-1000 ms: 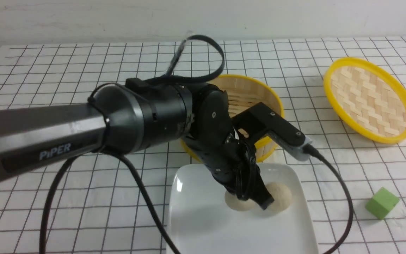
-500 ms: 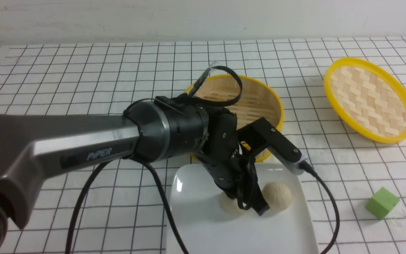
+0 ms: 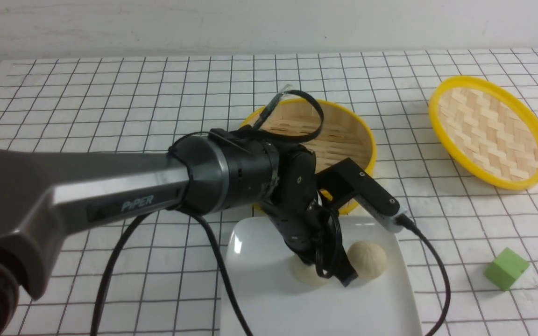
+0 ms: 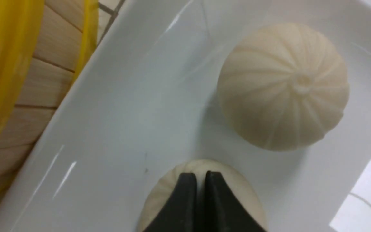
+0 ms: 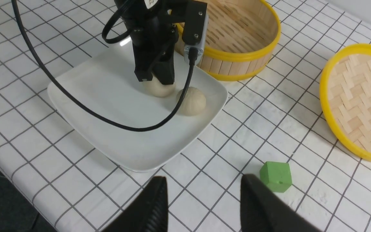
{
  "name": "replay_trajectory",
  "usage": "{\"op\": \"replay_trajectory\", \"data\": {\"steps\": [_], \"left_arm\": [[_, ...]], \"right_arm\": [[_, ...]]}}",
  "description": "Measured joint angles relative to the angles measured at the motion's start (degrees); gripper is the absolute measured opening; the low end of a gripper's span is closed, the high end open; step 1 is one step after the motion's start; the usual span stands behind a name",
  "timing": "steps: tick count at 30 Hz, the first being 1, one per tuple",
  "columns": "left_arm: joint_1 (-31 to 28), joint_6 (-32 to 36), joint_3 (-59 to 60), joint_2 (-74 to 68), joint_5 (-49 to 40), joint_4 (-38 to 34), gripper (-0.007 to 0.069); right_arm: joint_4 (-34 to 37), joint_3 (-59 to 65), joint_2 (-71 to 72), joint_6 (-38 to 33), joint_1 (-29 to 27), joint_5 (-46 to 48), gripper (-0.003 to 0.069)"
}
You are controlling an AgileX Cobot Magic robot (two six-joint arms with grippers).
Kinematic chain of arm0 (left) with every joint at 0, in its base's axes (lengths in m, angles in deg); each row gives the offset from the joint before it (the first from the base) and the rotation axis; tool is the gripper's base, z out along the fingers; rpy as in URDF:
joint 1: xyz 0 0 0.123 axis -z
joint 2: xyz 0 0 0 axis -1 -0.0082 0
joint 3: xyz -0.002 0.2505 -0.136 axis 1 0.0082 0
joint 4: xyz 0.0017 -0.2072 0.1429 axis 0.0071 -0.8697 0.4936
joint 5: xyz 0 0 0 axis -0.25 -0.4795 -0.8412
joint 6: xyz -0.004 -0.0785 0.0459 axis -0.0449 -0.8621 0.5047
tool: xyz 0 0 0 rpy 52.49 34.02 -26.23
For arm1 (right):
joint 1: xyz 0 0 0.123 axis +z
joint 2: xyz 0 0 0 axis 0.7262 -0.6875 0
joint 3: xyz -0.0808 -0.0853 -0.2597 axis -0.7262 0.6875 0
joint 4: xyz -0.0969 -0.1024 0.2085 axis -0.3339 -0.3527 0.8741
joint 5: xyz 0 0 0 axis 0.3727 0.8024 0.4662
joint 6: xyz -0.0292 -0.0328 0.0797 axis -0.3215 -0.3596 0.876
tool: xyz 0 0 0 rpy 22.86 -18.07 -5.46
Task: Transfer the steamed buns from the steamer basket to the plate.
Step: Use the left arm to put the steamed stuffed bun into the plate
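My left claw [image 3: 340, 276] is hanging low over the large glossy white rounded-square plate [image 3: 269, 294], in the lower middle of the front frame. Its two black fingers are drawn almost together, with only a sliver of gap showing in the left wrist view. They are clenched on the top of the bun beneath them. The tips are sitting over the top of one small round cream-beige steamed bun [image 4: 159, 198], which is far wider than that gap. They are pinching its pleats.

The second cream-beige bun [image 3: 368, 259] is lying just beside it on the plate, toward the right of the frame, apart from my fingers.

The round deep bamboo steamer basket with yellow rims [image 5: 237, 35] is standing just beyond the plate's far edge. Its slatted floor is showing bare wherever my arm is not covering it.

My right claw [image 5: 201, 206] is waiting spread wide and empty at the bottom of its own wrist frame. It is well clear of the plate, with a small green cube [image 5: 275, 176] nearby on the checked cloth. The shallow herringbone-woven lid with a yellow rim [image 3: 491, 133] is lying at the upper right of the front frame.

I am judging the transfer as all but finished. Both buns are resting on the plate, and what is remaining is opening my left claw and lifting it clear without nudging either one.
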Motion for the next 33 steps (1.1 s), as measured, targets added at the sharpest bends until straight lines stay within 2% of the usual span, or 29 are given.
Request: {"op": "replay_trajectory", "data": {"steps": [7,11,17,19,23,26,33], "left_arm": [[0.0,-1.5,-1.2,1.0,-1.6,1.2,0.0034],[0.0,-1.8,-1.7,2.4,-3.7,2.2,0.0064],[0.0,-1.9,-1.9,2.9,-6.1,2.9,0.0204],[0.0,-2.4,-1.9,3.1,-6.6,2.9,0.0296],[0.0,-3.6,-1.9,3.1,-6.6,2.9,0.0398],[0.0,-3.9,-1.9,3.6,-6.7,2.9,0.0425],[0.0,-4.8,-1.9,10.0,-7.5,4.6,0.0430]], "right_arm": [[0.0,0.0,0.0,0.0,0.0,0.0,0.0328],[0.0,0.0,0.0,0.0,0.0,0.0,0.0328],[0.0,0.0,0.0,0.0,0.0,0.0,0.0328],[0.0,0.0,0.0,0.0,0.0,0.0,0.0328],[0.0,0.0,0.0,0.0,0.0,0.0,0.0328],[0.0,0.0,0.0,0.0,0.0,0.0,0.0327],[-0.1,0.0,0.0,0.0,0.0,0.0,0.0327]]}}
